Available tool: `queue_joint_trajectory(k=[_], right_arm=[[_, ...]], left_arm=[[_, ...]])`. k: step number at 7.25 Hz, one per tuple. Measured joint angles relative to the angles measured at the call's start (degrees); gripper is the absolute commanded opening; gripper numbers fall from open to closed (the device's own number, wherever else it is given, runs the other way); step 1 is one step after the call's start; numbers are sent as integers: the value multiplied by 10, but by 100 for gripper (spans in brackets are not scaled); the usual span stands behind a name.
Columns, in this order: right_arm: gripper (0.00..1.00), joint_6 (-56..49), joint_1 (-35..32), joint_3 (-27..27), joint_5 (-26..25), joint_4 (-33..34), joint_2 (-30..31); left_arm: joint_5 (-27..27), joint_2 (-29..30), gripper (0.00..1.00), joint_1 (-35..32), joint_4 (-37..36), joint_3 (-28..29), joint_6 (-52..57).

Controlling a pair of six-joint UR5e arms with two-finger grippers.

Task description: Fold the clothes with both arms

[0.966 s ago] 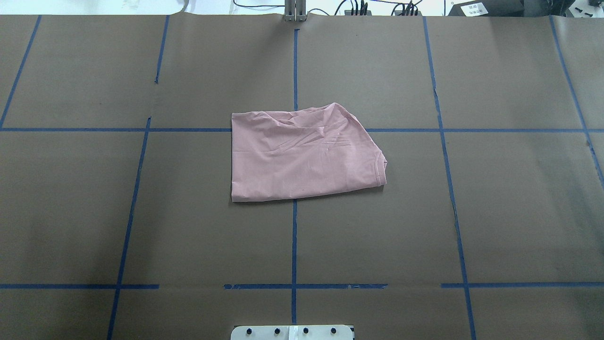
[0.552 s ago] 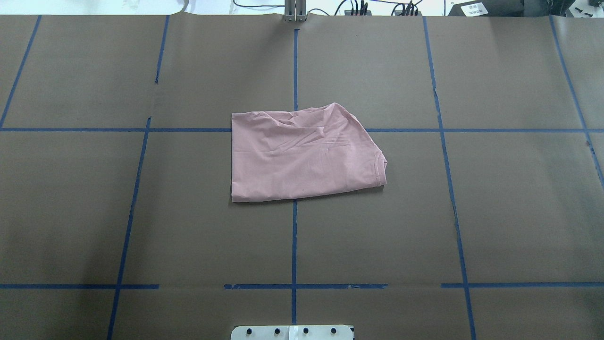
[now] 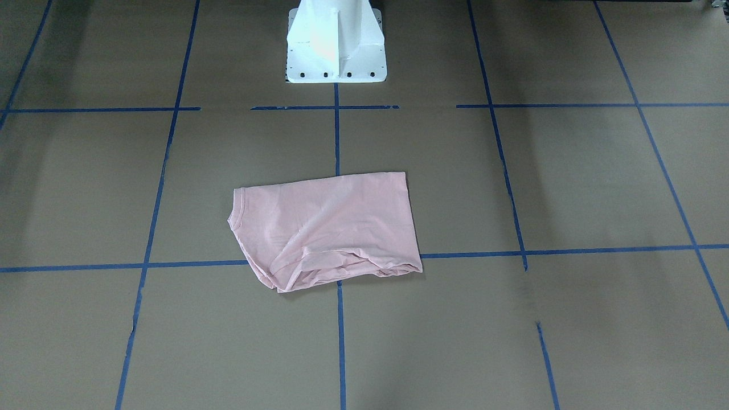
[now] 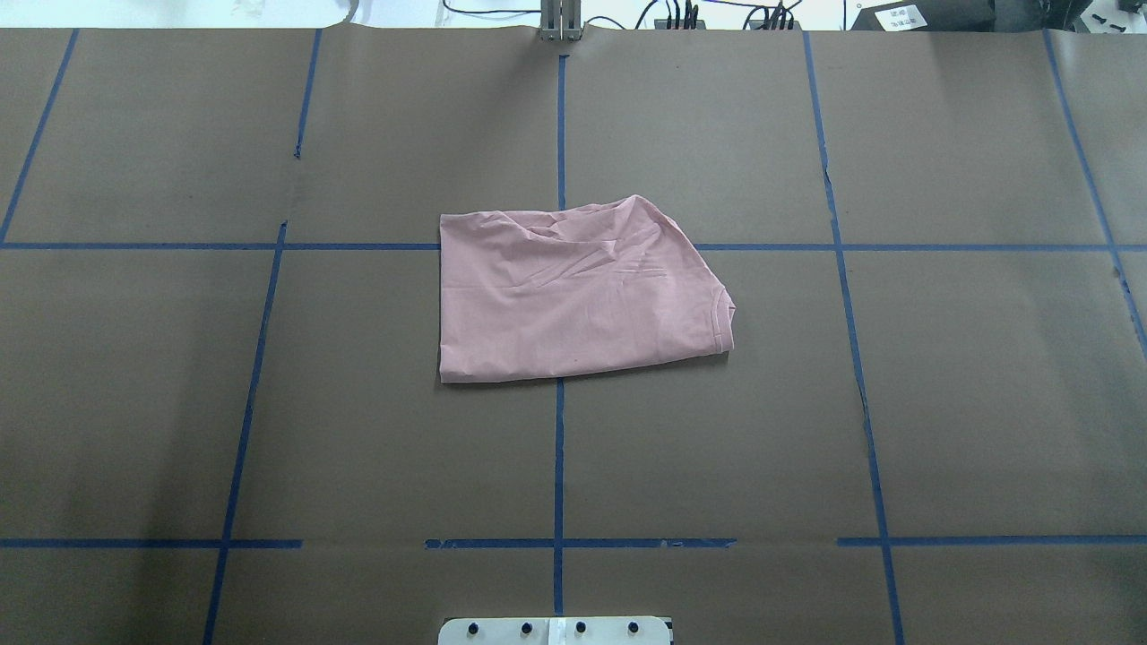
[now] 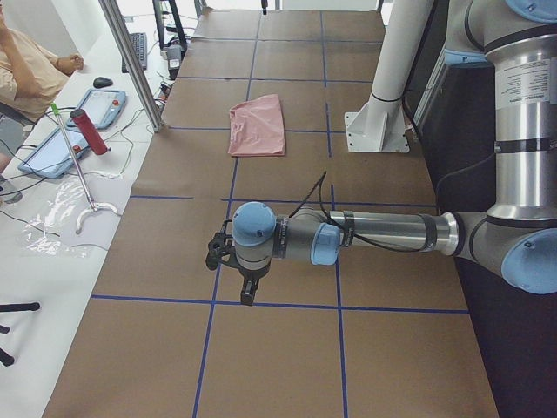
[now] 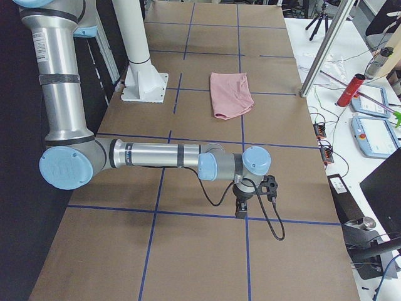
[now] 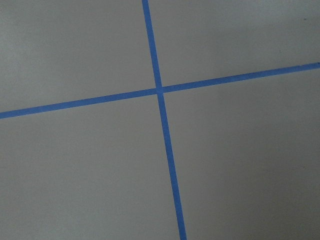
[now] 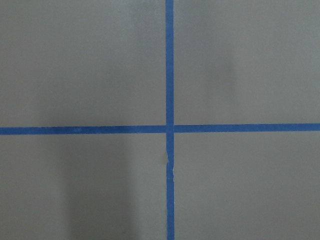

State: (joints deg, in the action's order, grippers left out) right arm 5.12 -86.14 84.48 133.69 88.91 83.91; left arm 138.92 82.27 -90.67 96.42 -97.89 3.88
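Brown-papered counter (image 4: pixel 269 403) with blue tape grid (image 4: pixel 558 448), white pedestal base (image 3: pixel 336 45) at the robot's edge.

Checked overhead against 1.0 s and 0.6 s back: no difference. Same outline, same creases, same spot for the pale pink T-shirt (image 4: pixel 573 300).

- Folded to a rough rectangle, flat on mid-counter, straddling the centre tape line and the far cross line.
- Plain side up, no print showing.
- Rumpled along the far edge, stitched hem at the corner on the robot's right.
- Touched by nothing.

Arms visible in side views only.

- Left arm (image 5: pixel 383 233) stretched low and level over the counter's left end, reaching toward the operators' side, well apart from the T-shirt.
- Left end effector (image 5: pixel 249 294) pointing straight down well above the paper near a tape line, holding nothing visible. Wide or narrow: cannot tell from this angle.
- Right arm (image 6: pixel 163 153) in a mirrored pose over the right end, also well apart from the T-shirt.
- Right end effector (image 6: pixel 240 210) pointing down well above the paper, black cable looped beside it. Opening: cannot tell either.

Left wrist camera looking down at a tape crossing (image 7: pixel 160 90). Right wrist camera likewise, on another tape crossing (image 8: pixel 170 128) with a small nick in the tape below it.

Off-counter: seated operator (image 5: pixel 22 65) and red bottle (image 5: pixel 90 131) on the white side bench.
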Motion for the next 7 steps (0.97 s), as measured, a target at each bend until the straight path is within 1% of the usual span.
queue_joint_trajectory(k=[3,7], right_arm=[[100,-9,-7,16,0,6,-4],[100,-61,-1,20,-4,20,1]], left_arm=[[2,5,100,0,3,20,0],[3,10,100,-1,4,22,1]])
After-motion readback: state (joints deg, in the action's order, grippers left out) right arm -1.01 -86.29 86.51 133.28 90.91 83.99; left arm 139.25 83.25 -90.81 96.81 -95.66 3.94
